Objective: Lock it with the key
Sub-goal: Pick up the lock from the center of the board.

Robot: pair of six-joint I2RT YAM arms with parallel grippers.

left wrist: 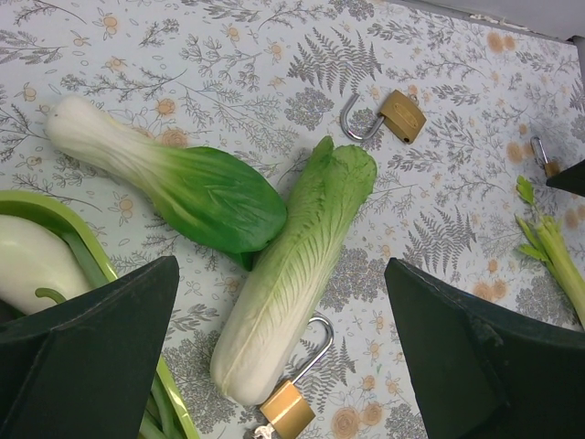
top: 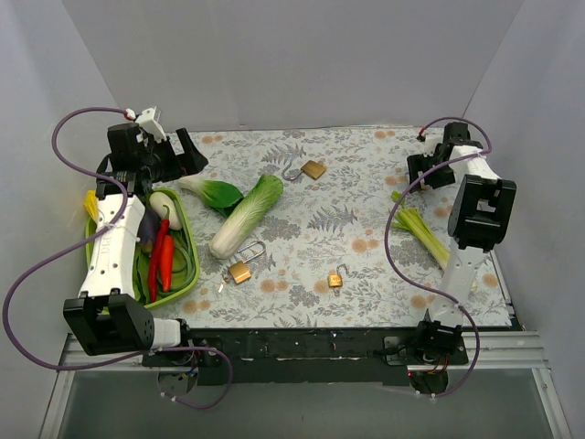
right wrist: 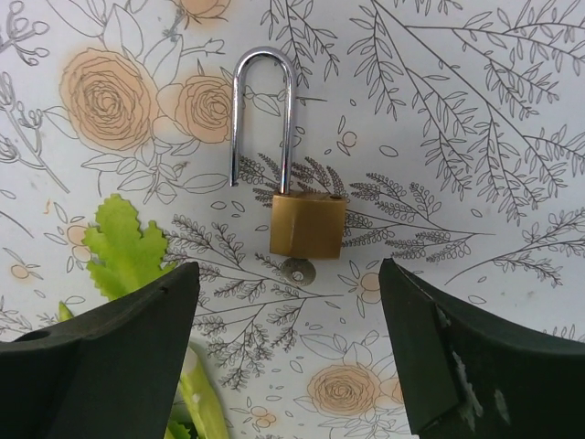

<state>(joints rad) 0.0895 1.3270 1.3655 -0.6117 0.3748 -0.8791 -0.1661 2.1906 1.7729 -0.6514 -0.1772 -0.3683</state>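
My right gripper (right wrist: 288,297) hangs with its jaws spread wide and nothing between them. Its two dark fingers (right wrist: 110,366) fill the bottom corners of my wrist view. Just beyond the gap lies the brass padlock (right wrist: 308,224), flat on the flowered cloth (right wrist: 475,110). Its long steel shackle is open, one leg standing free of the body. A small key (right wrist: 297,268) sticks out of the underside of the body, pointing toward me. I touch neither lock nor key. Beside the lock, a frilled leaf of the celery (right wrist: 132,251) reaches in next to one finger. Seen from above, this arm is stretched to the far right corner of the table, and my own wrist hides the lock.

My left gripper (left wrist: 281,270) is also wide open and empty, held above the cloth at the far left. Under it a napa cabbage (left wrist: 338,183) lies slantwise, its side against the leaf of a bok choy (left wrist: 192,187). At the cabbage's white stem end sits a second padlock (left wrist: 288,407), its shackle open. A third padlock (left wrist: 402,114) lies beyond the leafy tip, also open. A fourth padlock (top: 335,280) rests near the front middle of the table. At the left edge a green tray (left wrist: 64,224) holds red chillies (top: 164,256) and a white vegetable (left wrist: 27,261).
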